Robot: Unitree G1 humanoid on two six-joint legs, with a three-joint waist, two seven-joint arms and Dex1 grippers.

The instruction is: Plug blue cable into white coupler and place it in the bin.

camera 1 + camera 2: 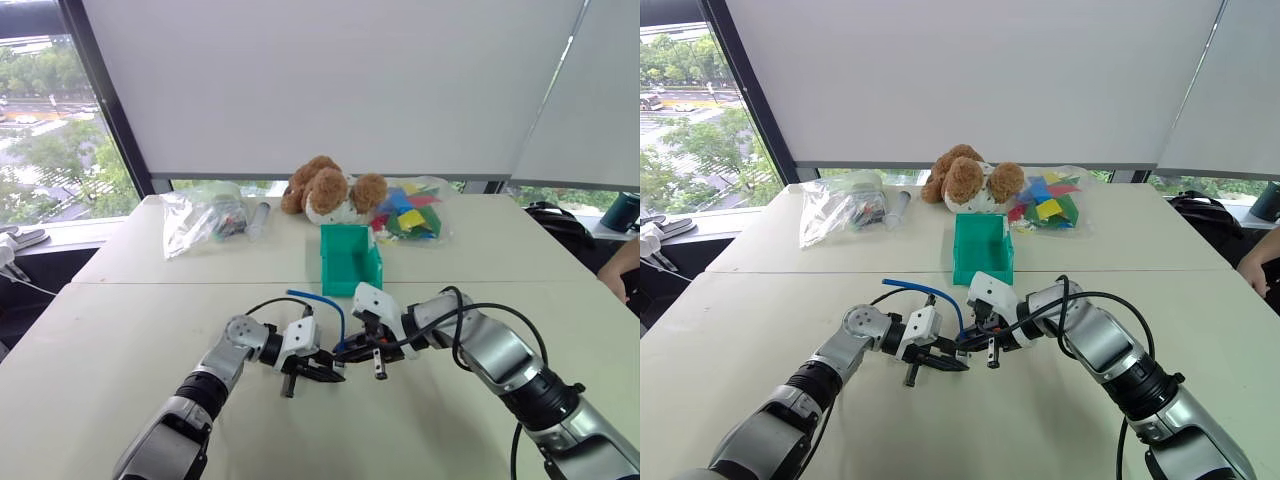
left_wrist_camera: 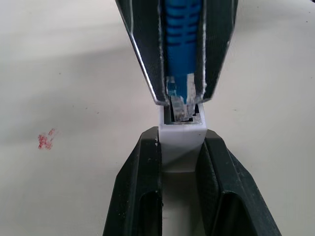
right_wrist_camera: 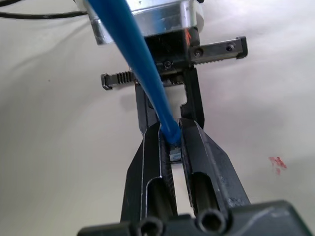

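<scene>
Two grippers are meeting just above the counter (image 1: pixel 120 330), in front of the bin (image 1: pixel 351 258). The left gripper (image 2: pixel 179 147) is pinching the white coupler (image 2: pixel 182 143) by its sides, jaws nearly shut on it and leaving the socket mouth free. The right gripper (image 3: pixel 170 147) is clamping the blue cable (image 3: pixel 147 59) at its ribbed boot, jaws closed tight, with the clear plug tip sitting at the socket mouth; whether it is latching is not showing. Both parts are probably light and hard; the coupler's smooth plastic may be slipping under a push, and the plug's clip looks fragile, so gripping low on the boot seems right. The cable's free length is arching limply up over the left wrist and could be snagging on the black robot wires (image 1: pixel 470 320). Open counter is lying all around, and the bin's low front lip is facing away from the arms
</scene>
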